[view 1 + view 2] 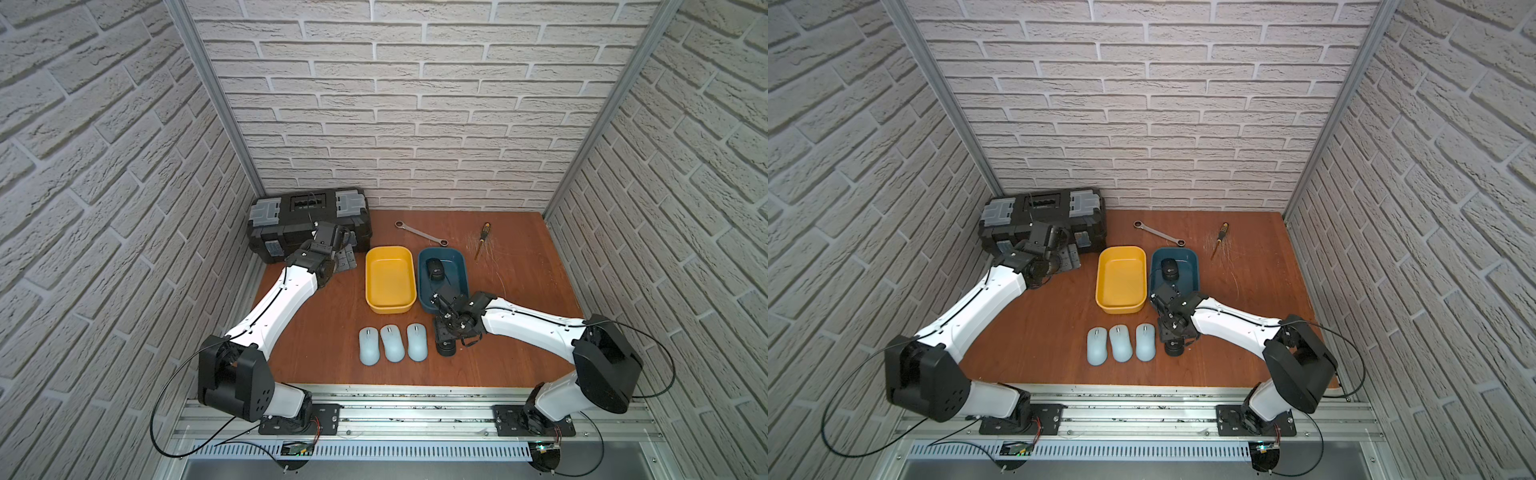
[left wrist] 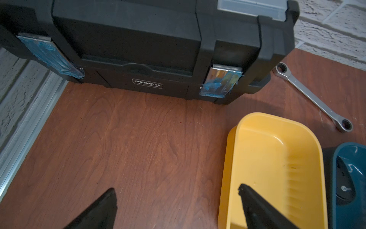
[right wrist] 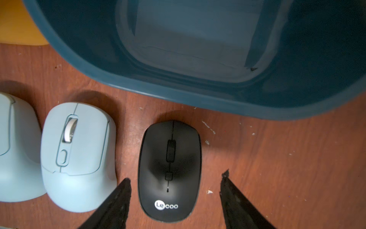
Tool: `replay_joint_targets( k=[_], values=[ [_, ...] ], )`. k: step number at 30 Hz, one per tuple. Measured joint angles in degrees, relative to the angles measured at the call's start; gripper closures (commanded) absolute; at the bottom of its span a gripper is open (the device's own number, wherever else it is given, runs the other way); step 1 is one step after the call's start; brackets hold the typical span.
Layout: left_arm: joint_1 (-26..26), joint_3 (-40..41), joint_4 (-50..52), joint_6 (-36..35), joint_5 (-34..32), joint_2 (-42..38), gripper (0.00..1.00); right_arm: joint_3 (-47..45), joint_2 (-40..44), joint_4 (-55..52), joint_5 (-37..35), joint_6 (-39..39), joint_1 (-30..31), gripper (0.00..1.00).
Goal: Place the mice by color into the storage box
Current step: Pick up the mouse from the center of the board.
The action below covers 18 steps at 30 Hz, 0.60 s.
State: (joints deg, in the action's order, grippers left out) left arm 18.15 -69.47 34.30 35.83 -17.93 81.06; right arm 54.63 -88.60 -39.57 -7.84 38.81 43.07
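We see the right gripper (image 3: pixel 176 176) hanging with its jaws apart, one finger on either side of the loose black mouse (image 3: pixel 170 150); wood shows between each finger and the mouse. That mouse lies on the table (image 1: pixel 519 332), just near of the teal box (image 1: pixel 455 270) and right of the three pale blue mice (image 1: pixel 392 343), which sit side by side. The boxed black mouse (image 1: pixel 435 269) rests at the far end of the teal box. The yellow box (image 1: pixel 390 278) stands left of it. The left gripper (image 2: pixel 176 188), jaws apart, holds nothing between the black toolbox (image 1: pixel 307 216) and the yellow box.
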Motion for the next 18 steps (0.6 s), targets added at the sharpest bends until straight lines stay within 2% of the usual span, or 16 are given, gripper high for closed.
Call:
replay_joint_targets(
  k=[1,2,4,18],
  values=[
    [0.0,-0.02,0.0,-0.02,-0.09,0.0,0.02,0.0,-0.44,0.24,0.11,0.04,0.13,0.28],
    [0.0,0.0,0.0,-0.04,-0.22,0.0,0.02,0.0,-0.85,0.42,0.17,0.13,0.22,0.22],
    [-0.02,-0.02,0.0,-0.09,-0.31,0.0,0.02,0.0,-1.38,0.61,0.24,0.28,0.33,0.2],
    [-0.02,0.17,0.17,-0.15,-0.92,-1.22,0.02,-2.25,-4.11,2.89,0.09,2.08,0.35,0.21]
  ],
)
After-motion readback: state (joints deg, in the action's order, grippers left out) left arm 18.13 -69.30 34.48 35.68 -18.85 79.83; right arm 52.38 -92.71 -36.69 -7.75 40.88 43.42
